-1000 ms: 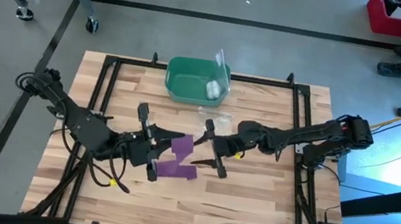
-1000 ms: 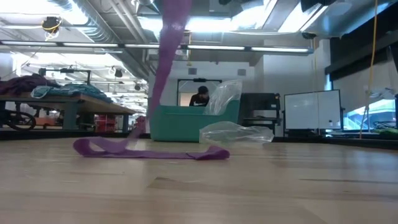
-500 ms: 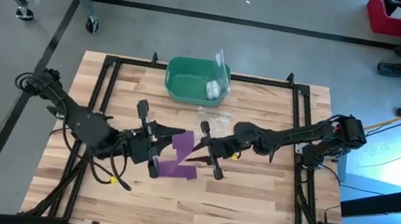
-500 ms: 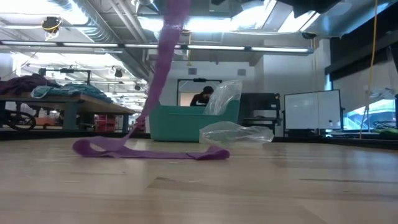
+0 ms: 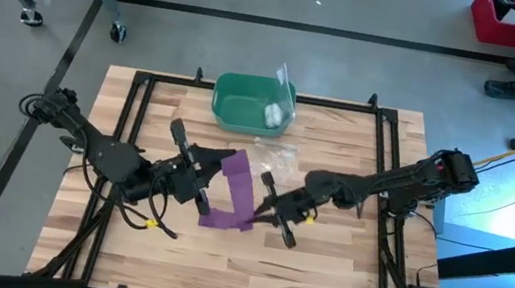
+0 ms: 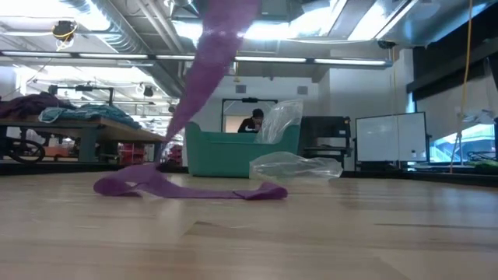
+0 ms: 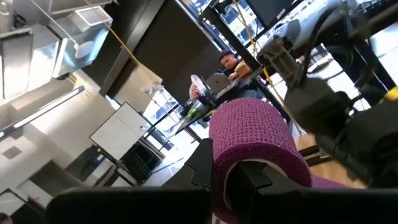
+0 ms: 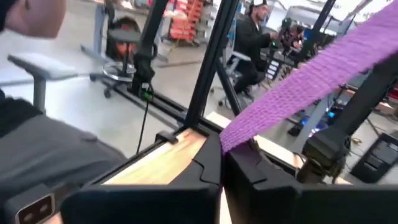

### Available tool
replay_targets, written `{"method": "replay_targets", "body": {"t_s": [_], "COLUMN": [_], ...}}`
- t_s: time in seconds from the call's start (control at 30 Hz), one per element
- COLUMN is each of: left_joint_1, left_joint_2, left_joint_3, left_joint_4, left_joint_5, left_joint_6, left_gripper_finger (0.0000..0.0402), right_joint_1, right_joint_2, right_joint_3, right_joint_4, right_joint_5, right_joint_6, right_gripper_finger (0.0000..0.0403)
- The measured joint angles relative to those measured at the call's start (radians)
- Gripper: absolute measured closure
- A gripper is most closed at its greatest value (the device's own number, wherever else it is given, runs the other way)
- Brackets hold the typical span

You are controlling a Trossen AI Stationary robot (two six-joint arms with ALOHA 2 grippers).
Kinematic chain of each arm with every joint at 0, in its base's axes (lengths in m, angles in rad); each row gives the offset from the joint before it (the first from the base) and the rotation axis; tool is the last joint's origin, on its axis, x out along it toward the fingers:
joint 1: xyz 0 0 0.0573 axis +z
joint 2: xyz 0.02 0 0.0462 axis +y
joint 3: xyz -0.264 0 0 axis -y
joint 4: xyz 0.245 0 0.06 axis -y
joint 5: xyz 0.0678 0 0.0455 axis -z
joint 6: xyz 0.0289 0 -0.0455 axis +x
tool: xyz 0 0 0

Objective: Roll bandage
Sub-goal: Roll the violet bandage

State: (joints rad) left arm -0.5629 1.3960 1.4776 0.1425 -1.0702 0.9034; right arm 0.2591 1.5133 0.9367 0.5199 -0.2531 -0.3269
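Bandage [image 5: 235, 183] is a purple roll, partly unwound into a long flat strip. It sits mid-table in front of the green bin [image 5: 243, 102]; the upper end is lifted off the wood and the tail is slack on the table [image 6: 187, 189].

Left gripper [image 5: 201, 170] is clamped on the raised end, with the roll held on its fingers [image 7: 255, 140]. Right gripper [image 5: 268, 209] is pinched shut on the strip lower down, and the wrist view shows the band [image 8: 292, 84] running straight into its closed fingers.

Risks, my read:
- The span between the two grips looks taut. If either arm pulls away, the soft fabric could slip out of the thinner pinch, likely the right one.
- The strip looks twisted near the table end. Winding it like that would give a lopsided, loose roll.
- The slack tail may drag across the wood and snag, or sweep into the clear plastic wrapper [image 5: 276, 153] just beside the bin.
- The two grippers are near each other, so a rotation to start the wind could make the fingers clash.

Versus a second ago:
- The right gripper stood open beside the strip; it has now moved across and closed on it.
- The left gripper has stayed clamped and raised its end towards the bin, so the band now runs more diagonally.
- The bin and wrapper have not moved.
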Motion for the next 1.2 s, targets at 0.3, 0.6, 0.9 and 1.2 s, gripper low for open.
{"method": "replay_targets", "body": {"t_s": [0.3, 0.6, 0.9, 1.2], "left_joint_1": [0.031, 0.113, 0.132, 0.111], "left_joint_2": [0.020, 0.055, 0.057, 0.056], "left_joint_3": [0.000, -0.082, -0.353, -0.505], "left_joint_4": [-0.059, -0.102, 0.202, 0.323], "left_joint_5": [-0.011, -0.016, 0.035, 0.050], "left_joint_6": [0.012, -0.056, -0.070, -0.209], "left_gripper_finger": [0.0394, 0.0396, 0.0396, 0.0396], "right_joint_1": [0.163, 0.283, 0.324, 0.319], "right_joint_2": [-0.098, -0.130, -0.130, -0.129], "right_joint_3": [0.000, 0.053, 0.223, 0.347], "right_joint_4": [-0.121, -0.194, -0.389, -0.427], "right_joint_5": [0.194, 0.300, 0.408, 0.497], "right_joint_6": [-0.084, -0.125, -0.153, -0.178], "right_gripper_finger": [0.0398, 0.0399, 0.0395, 0.0394]}}
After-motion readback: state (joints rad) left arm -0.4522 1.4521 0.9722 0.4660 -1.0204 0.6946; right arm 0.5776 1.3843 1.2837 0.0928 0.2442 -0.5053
